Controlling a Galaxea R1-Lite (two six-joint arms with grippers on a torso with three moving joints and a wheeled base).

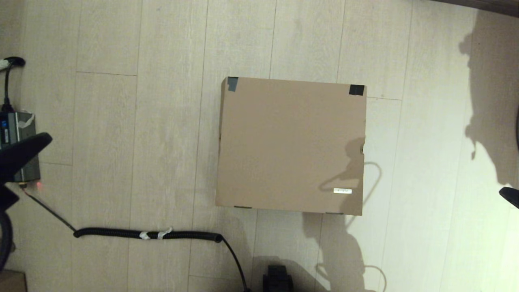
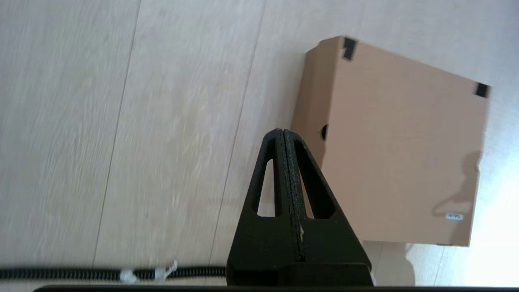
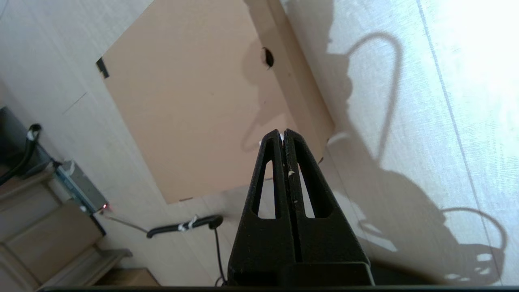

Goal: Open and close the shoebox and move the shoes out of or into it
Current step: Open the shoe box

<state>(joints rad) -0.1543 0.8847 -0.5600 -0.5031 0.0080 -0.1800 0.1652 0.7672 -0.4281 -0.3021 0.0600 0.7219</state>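
Note:
The brown cardboard shoebox [image 1: 290,146] sits on the floor with its flap lid down, black tape at its far corners and a small white label [image 1: 342,190] near its front right corner. The shoes are hidden. My left gripper [image 2: 282,132] is shut on nothing and hangs above the floor to the left of the shoebox [image 2: 399,150]. My right gripper [image 3: 282,133] is shut with nothing in it, held high near the front right corner of the shoebox [image 3: 190,105]. In the head view only the dark edges of the arms show, at the far left [image 1: 24,152] and far right [image 1: 510,195].
A black coiled cable [image 1: 148,234] lies on the pale wood floor in front of the box's left side. A grey device [image 1: 18,148] with a red light stands at the far left. A dark base part [image 1: 277,280] shows at the bottom middle.

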